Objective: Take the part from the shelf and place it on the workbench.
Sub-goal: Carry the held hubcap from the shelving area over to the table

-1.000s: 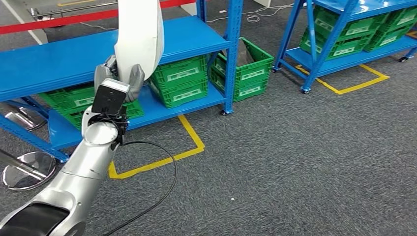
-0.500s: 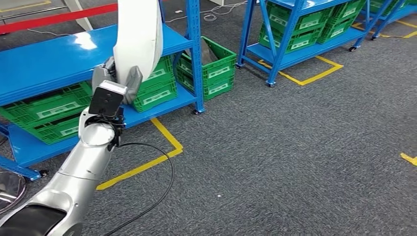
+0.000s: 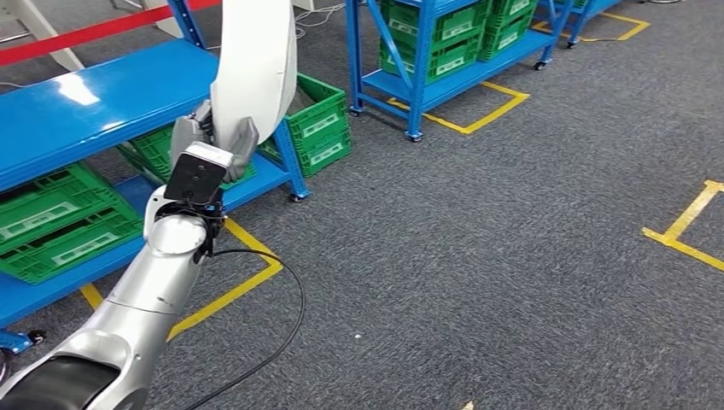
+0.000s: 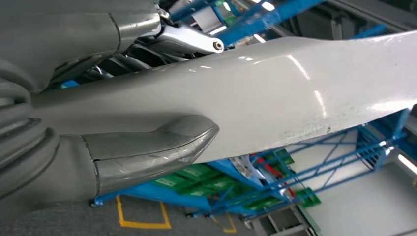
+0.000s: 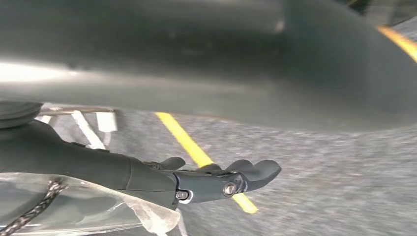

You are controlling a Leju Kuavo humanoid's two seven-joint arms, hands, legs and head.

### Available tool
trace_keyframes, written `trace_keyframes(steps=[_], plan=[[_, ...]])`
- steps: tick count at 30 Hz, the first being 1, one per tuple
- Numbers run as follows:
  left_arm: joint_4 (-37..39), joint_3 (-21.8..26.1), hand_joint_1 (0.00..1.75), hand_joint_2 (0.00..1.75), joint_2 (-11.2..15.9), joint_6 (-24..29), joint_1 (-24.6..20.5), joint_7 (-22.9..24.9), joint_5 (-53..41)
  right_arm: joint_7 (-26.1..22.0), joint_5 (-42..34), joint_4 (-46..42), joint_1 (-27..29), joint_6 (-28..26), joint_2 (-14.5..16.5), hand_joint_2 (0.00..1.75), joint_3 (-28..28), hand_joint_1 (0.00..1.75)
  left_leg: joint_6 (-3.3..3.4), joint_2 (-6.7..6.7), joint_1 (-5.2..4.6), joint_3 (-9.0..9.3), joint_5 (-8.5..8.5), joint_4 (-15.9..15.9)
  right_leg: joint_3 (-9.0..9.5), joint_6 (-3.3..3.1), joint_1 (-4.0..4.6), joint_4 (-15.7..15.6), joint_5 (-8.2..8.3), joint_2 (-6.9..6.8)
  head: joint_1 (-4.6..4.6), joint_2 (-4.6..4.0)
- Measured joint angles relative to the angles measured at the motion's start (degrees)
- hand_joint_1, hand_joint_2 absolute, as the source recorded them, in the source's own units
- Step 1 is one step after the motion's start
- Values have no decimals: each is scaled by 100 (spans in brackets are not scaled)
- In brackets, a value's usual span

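Observation:
The part [image 3: 256, 60] is a long, smooth white curved panel standing upright in front of me in the head view. My left hand [image 3: 209, 137] grips its lower end, with the arm raised from the lower left. In the left wrist view the part [image 4: 275, 98] runs across the picture, and the grey thumb [image 4: 147, 152] presses against its underside. My right hand [image 5: 206, 182] hangs low over the grey carpet, its dark fingers stretched out with nothing in them.
A blue shelf [image 3: 85, 102] stands at the left with green crates [image 3: 51, 226] on its lower level and another crate [image 3: 320, 120] at its end. A second blue rack [image 3: 410, 77] stands behind. Yellow tape [image 3: 239, 282] lies on the carpet, and a black cable [image 3: 290, 316] hangs in a loop from my left arm.
The whole picture has shifted: my view has turned right, so the shelves slide left and more carpet shows at the right. My left hand still holds the part the same way.

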Motion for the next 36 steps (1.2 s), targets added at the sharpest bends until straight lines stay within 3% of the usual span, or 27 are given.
trace_keyframes(steps=[2, 4, 5, 6, 7, 9, 11, 13, 14, 16, 18, 20, 21, 22, 23, 25, 26, 29, 31, 33, 34, 35, 36], plan=[[3, -9, 175, 175, 0, -25, -10, 0, 2, 218, 59, 0, -4, 140, -42, 0, 17, 0, -28, -294, 21, -249, -341, 596, 5, -42, -12, -7, 11, 123, -19, 0], [19, -17, 175, 175, -1, -66, -4, 1, 4, 478, 119, 0, -12, 290, -66, 0, 26, 0, -28, -387, 23, -574, -607, 1302, 7, -64, -2, -4, 13, 272, -22, 0], [30, -23, 175, 175, -3, -83, -2, 1, 5, 599, 149, 0, -7, 365, -69, 0, 31, 0, -21, -398, 23, -652, -595, 1446, 10, -67, 3, 0, 13, 351, -22, 0], [40, -31, 175, 175, -8, -98, -7, 2, 7, 715, 181, 1, 2, 448, -71, 0, 40, 0, -8, -409, 23, -635, -468, 1372, 13, -67, 7, 7, 13, 432, -22, 0], [49, -43, 175, 175, -14, -111, -20, 2, 8, 818, 211, 2, 14, 531, -70, 0, 52, 0, 12, -438, 23, -528, -254, 1095, 18, -65, 8, 15, 12, 507, -23, 0], [61, -68, 175, 175, -26, -133, -62, 3, 9, 974, 263, 8, 32, 670, -56, 0, 85, 0, 67, -665, 34, -242, 139, 368, -1, -48, 4, 37, 13, 633, -18, 0], [73, -93, 175, 175, -44, -147, -94, 5, 10, 1038, 295, 14, 44, 732, -37, 0, 114, 0, 108, -854, 31, -98, 235, -31, -73, 9, -24, 52, 38, 743, -25, 0], [83, -120, 175, 175, -76, -153, -108, 8, 10, 1045, 311, 16, 60, 745, -32, 0, 126, 0, 131, -797, 22, -75, 212, -111, -130, 91, -53, 40, 73, 846, -40, 0], [87, -132, 175, 175, -92, -155, -115, 9, 10, 1045, 314, 18, 73, 746, -31, 0, 129, 0, 153, -734, 31, -61, 227, -139, -157, 125, -52, 52, 65, 806, -38, 0], [89, -150, 175, 175, -120, -159, -139, 11, 11, 1080, 315, 22, 78, 771, -27, 0, 135, 0, 208, -603, 55, -24, 256, -200, -314, 185, -32, 327, -107, 529, -4, 0], [97, -158, 175, 175, -134, -172, -150, 13, 12, 1184, 322, 24, 57, 854, -25, 0, 144, 0, 236, -469, 49, -17, 259, -210, -657, 235, -35, 1013, -439, 243, 28, 0], [118, -170, 175, 175, -140, -192, -146, 13, 13, 1347, 338, 24, 51, 1013, -25, 0, 157, 0, 237, -332, 44, -20, 253, -207, -906, 270, -50, 1529, -595, 172, 29, 0], [128, -178, 175, 175, -146, -203, -145, 13, 13, 1443, 344, 24, 57, 1120, -25, 0, 162, 0, 232, -271, 44, -21, 249, -205, -885, 278, -56, 1501, -530, 157, 30, 0], [137, -186, 175, 175, -156, -215, -145, 12, 13, 1544, 344, 24, 63, 1241, -25, 0, 164, 0, 222, -213, 45, -16, 242, -204, -740, 279, -60, 1245, -377, 129, 30, 0], [144, -192, 175, 175, -169, -226, -148, 11, 13, 1641, 340, 24, 67, 1363, -25, 0, 164, 0, 206, -160, 44, -9, 231, -200, -518, 274, -62, 850, -203, 62, 30, 0], [153, -200, 175, 175, -196, -247, -169, 11, 12, 1803, 324, 24, 59, 1555, -22, 0, 163, 0, 156, -60, 14, -4, 204, -185, -124, 215, -28, 185, -12, -74, 23, 0], [161, -209, 175, 175, -207, -257, -182, 10, 11, 1868, 318, 25, 55, 1614, -19, 0, 161, 0, 128, -16, -1, -1, 196, -179, -41, 170, -10, 38, 4, -101, 17, 0], [189, -263, 175, 175, -240, -291, -207, 4, 7, 2055, 311, 26, 66, 1705, -1, 0, 152, 0, 50, 75, 2, 22, 165, -171, -40, 47, 4, 0, 16, 32, 5, 0], [201, -288, 175, 175, -253, -303, -221, -1, 4, 2186, 299, 26, 75, 1736, 17, 0, 139, 0, 6, -83, 27, -67, -37, 93, -22, -10, -14, -20, 31, 122, -9, 0], [219, -296, 175, 175, -253, -314, -232, -5, 3, 2318, 268, 26, 67, 1742, 33, 0, 114, 0, -7, -316, 37, -372, -405, 800, -13, -46, -18, -25, 33, 220, -28, 0], [233, -300, 175, 175, -253, -323, -229, -6, 3, 2383, 248, 26, 60, 1736, 37, 0, 97, 0, -5, -368, 35, -547, -548, 1176, -13, -56, -12, -24, 33, 278, -33, 0], [250, -304, 175, 175, -254, -332, -224, -6, 4, 2437, 230, 26, 55, 1728, 43, 0, 79, 0, 0, -393, 34, -670, -606, 1429, -10, -62, -6, -21, 32, 342, -33, 0], [266, -311, 175, 175, -255, -341, -220, -6, 4, 2478, 216, 26, 54, 1719, 49, 0, 61, 0, 13, -404, 33, -701, -546, 1471, -7, -65, 1, -16, 32, 410, -32, 0]])
